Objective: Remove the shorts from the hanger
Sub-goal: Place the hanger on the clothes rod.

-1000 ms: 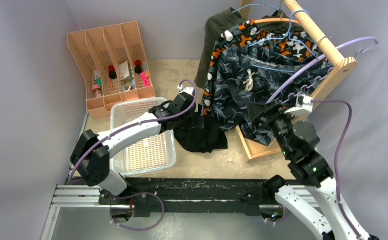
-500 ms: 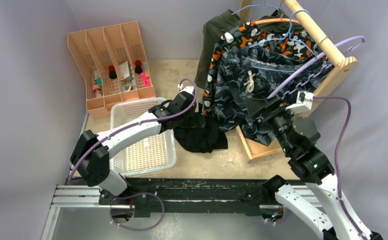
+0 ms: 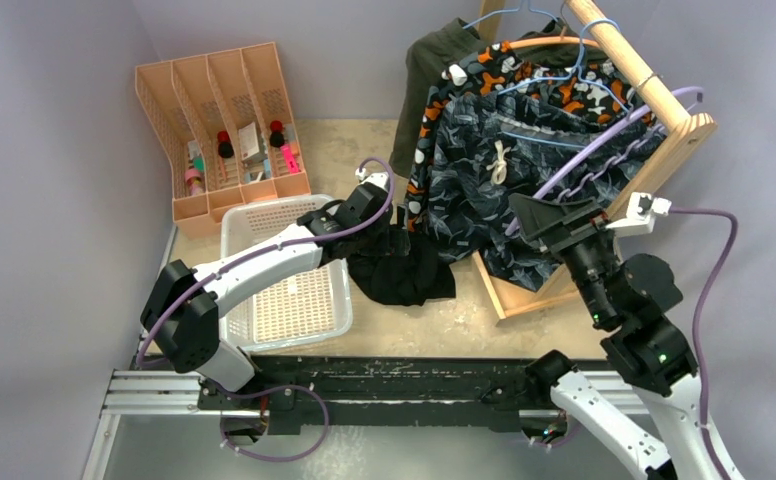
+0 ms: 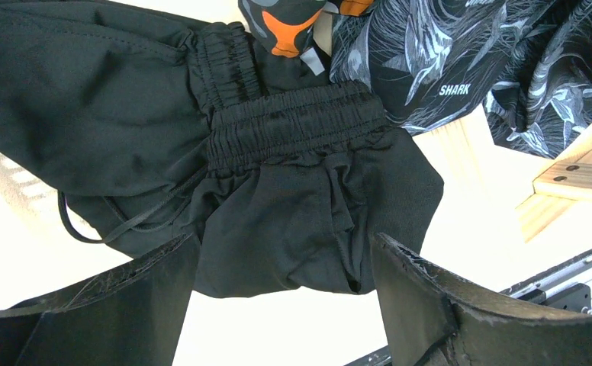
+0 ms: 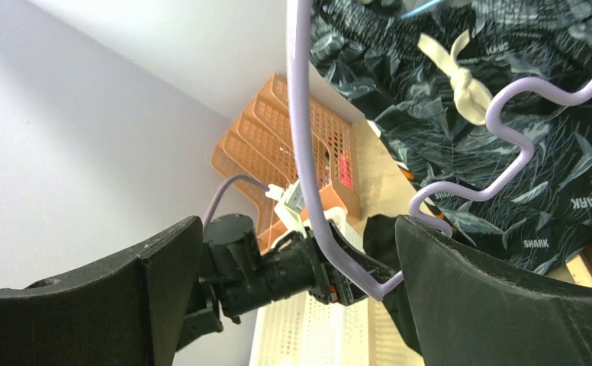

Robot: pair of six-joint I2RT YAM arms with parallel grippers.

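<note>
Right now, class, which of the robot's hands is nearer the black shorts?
Left. The left hand hangs open right over the black shorts. The right hand is off to their right, open around the lilac hanger.

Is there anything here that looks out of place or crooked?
Yes. The empty lilac hanger slants across the dark camouflage shorts instead of hanging straight, and the black shorts lie crumpled on the table beside the white basket, not in it.
</note>
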